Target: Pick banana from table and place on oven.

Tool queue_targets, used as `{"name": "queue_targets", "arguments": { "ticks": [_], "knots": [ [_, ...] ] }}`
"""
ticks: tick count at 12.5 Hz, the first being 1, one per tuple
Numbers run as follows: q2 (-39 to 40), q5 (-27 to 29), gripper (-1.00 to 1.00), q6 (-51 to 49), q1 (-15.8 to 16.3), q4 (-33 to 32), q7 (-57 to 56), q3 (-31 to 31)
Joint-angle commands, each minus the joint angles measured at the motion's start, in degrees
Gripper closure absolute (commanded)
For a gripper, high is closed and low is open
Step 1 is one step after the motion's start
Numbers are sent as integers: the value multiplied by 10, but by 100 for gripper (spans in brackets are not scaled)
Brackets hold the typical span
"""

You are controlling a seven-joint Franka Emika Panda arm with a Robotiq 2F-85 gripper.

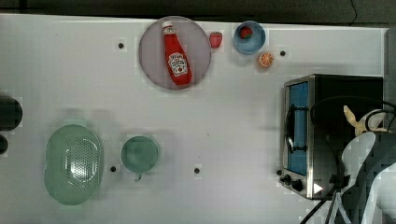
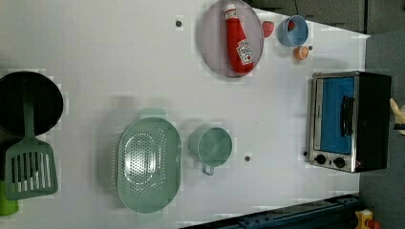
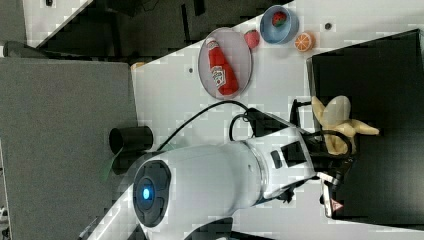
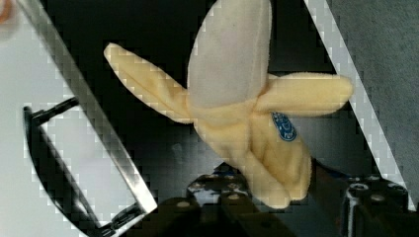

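Over the oven's [image 3: 370,65] black top, the gripper [image 4: 276,197] is clamped on the banana's [image 4: 237,113] lower end; it looks plush, light, squashy, easy to pinch there.

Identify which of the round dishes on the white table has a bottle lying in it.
The flat grey round plate: a red ketchup bottle lies on its side in it. The small blue bowl holds a strawberry, and the green cup looks empty.

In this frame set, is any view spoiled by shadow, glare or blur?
Top view: soft shadows beside the colander and cup, no glare. Right view: the arm's white shell blocks much of the table. Wrist view: banana sharp against the dark oven top.
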Motion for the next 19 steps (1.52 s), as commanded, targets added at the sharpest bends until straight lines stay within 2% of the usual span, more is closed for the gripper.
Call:
{"name": "queue_targets", "arguments": {
  "ticks": [1,2,3,5,8,11,13,16,19],
  "knots": [
    [-6,9,-66,-6,4,25,-34,7],
    [-8,9,-88,-7,5,30,-34,9],
    [-12,9,-100,-7,7,35,-34,11],
    [-26,6,-100,-27,15,55,-34,18],
    [-75,-4,-100,-152,36,96,23,44],
    [-133,-13,-100,-271,53,116,216,113],
    [-164,-13,-100,-288,56,114,348,177],
    [-197,-16,-100,-297,56,101,485,265],
    [-227,-15,-100,-330,56,70,644,305]
  ]
}}
